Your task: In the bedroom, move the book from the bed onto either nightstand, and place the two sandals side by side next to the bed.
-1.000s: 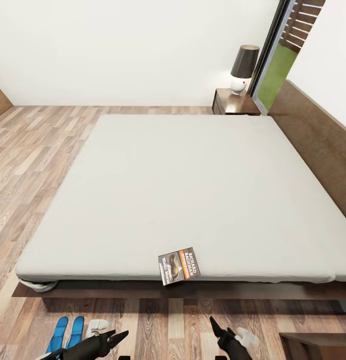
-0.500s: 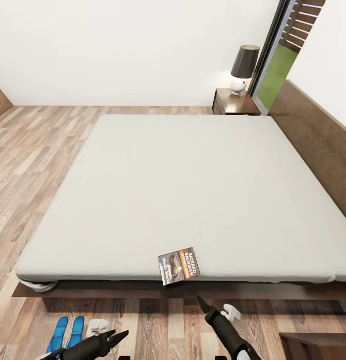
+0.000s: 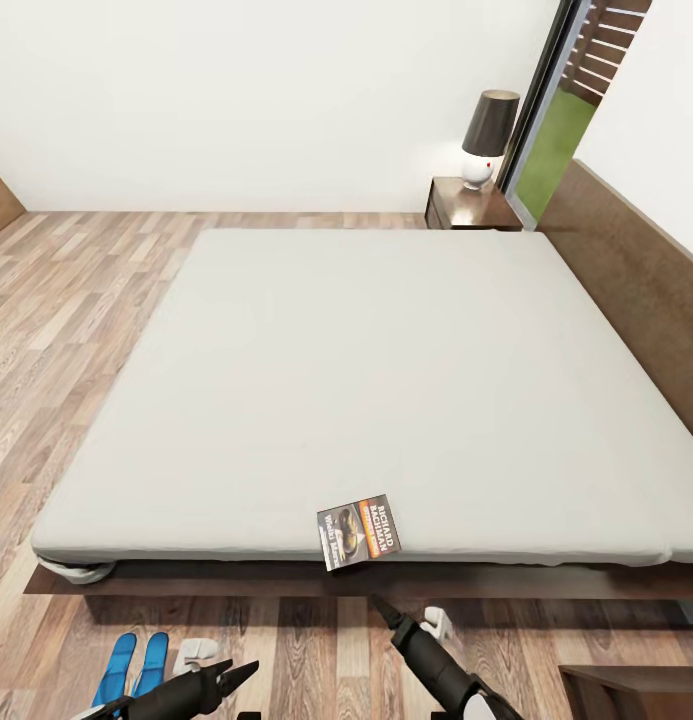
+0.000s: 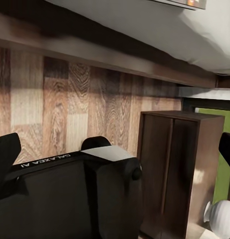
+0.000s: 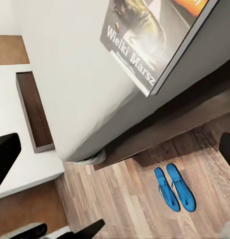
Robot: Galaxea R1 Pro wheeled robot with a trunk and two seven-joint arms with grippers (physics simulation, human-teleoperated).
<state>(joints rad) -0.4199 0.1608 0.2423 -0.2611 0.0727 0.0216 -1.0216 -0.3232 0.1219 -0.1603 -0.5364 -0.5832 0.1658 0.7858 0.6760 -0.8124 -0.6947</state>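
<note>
L to R in the head view: the two sandals [image 3: 133, 667] lie side by side on the wood floor [image 3: 76, 300] by the near-left corner of the bed [image 3: 386, 380], just in front of its frame; right wrist view shows them paired, toes aligned [image 5: 175, 187], so that half looks done. Next, the left gripper [image 3: 241, 675] sits low near the sandals, jaws wide open, holding nothing. Centre-right, the book [image 3: 359, 531] lies flat at the near edge of the mattress, one corner overhanging the edge; right wrist view shows its cover close up [image 5: 155, 35]. Just below it the right gripper [image 3: 384, 610] points up toward that corner, apart from it; jaws look open in the wrist view, empty. Step in hand, I'd say: reach for the book w/ the right arm. To do it well, come at the overhanging corner so one finger goes under and one over, close firmly on the thin cover, lift w/o dragging it off the edge. Far right, a nightstand [image 3: 471, 205] w/ a lamp [image 3: 486, 135] stands beyond the bed by the headboard [image 3: 626, 270]; another dark cabinet [image 3: 636, 690] shows at the near right corner, prob the closer drop spot
</note>
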